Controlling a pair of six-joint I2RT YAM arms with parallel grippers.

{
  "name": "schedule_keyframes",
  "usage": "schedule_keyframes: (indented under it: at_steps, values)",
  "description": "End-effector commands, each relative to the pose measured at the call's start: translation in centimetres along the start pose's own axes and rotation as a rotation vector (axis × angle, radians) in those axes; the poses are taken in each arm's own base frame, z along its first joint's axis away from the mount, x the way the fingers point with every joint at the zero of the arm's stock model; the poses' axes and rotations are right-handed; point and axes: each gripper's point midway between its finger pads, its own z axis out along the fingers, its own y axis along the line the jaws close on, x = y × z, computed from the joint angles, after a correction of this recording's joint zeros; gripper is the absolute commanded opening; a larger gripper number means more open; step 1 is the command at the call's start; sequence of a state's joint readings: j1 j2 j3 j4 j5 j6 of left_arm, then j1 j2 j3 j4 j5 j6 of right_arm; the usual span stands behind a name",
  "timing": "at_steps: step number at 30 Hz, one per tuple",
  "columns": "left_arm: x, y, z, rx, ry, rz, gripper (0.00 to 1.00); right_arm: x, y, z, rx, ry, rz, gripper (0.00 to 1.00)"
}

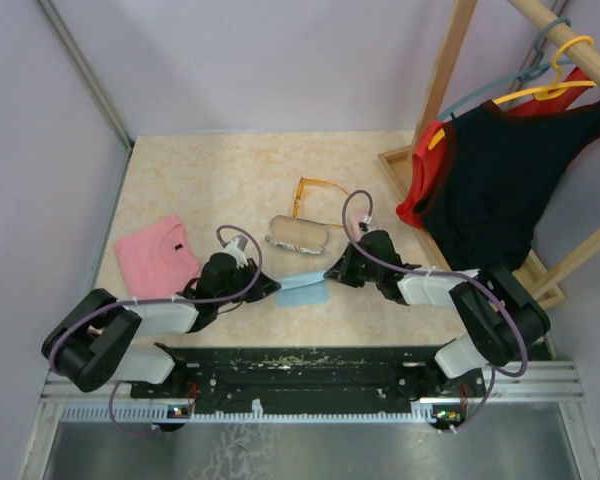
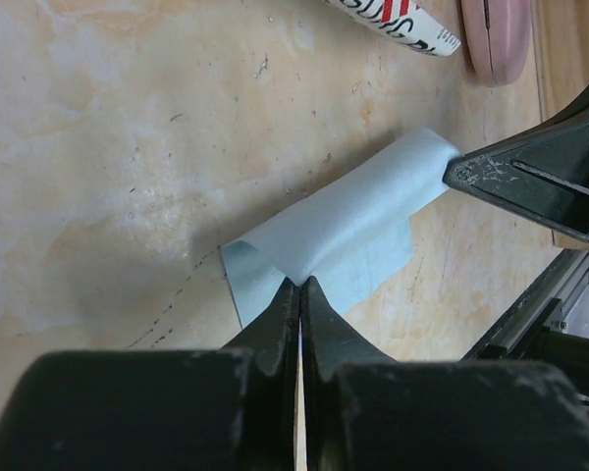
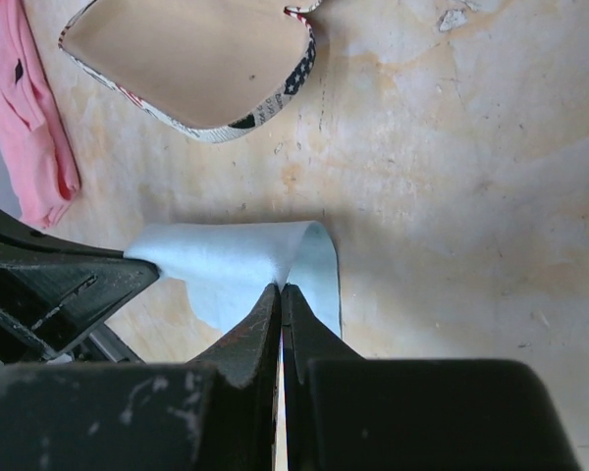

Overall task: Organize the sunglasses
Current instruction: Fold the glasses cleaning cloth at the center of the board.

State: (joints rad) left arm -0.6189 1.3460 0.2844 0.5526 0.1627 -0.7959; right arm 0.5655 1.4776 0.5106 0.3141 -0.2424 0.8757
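Note:
The orange-framed sunglasses (image 1: 300,196) lie on the table beyond the grippers, with neither gripper touching them. A light blue cloth (image 1: 302,290) hangs stretched between both grippers just above the tabletop. My left gripper (image 1: 273,285) is shut on the cloth's left end (image 2: 344,231), its tips (image 2: 300,285) pinching a fold. My right gripper (image 1: 330,272) is shut on the other end (image 3: 236,260), tips (image 3: 280,287) pinching the edge. Each wrist view shows the opposite gripper's fingers (image 2: 530,182) (image 3: 59,280) on the cloth.
An open black-and-white printed case (image 1: 298,233) (image 3: 191,59) sits just beyond the cloth. A pink oblong case (image 2: 496,34) lies beside it. A pink folded cloth (image 1: 155,255) is at the left. A wooden rack with hung garments (image 1: 490,170) stands at the right.

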Motion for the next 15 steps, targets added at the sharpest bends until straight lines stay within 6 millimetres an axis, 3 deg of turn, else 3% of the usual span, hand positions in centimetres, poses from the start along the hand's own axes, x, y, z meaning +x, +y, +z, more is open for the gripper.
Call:
schedule_keyframes:
  at_steps: [1, 15]
  values:
    - [0.4, 0.5, -0.4, -0.003, 0.012, 0.011, 0.01, 0.0, 1.1, -0.7, -0.041, -0.014, -0.009, 0.00]
    - [1.9, 1.0, -1.2, 0.002, 0.054, 0.001, 0.01, 2.4, 1.3, -1.7, -0.041, 0.022, -0.014, 0.00]
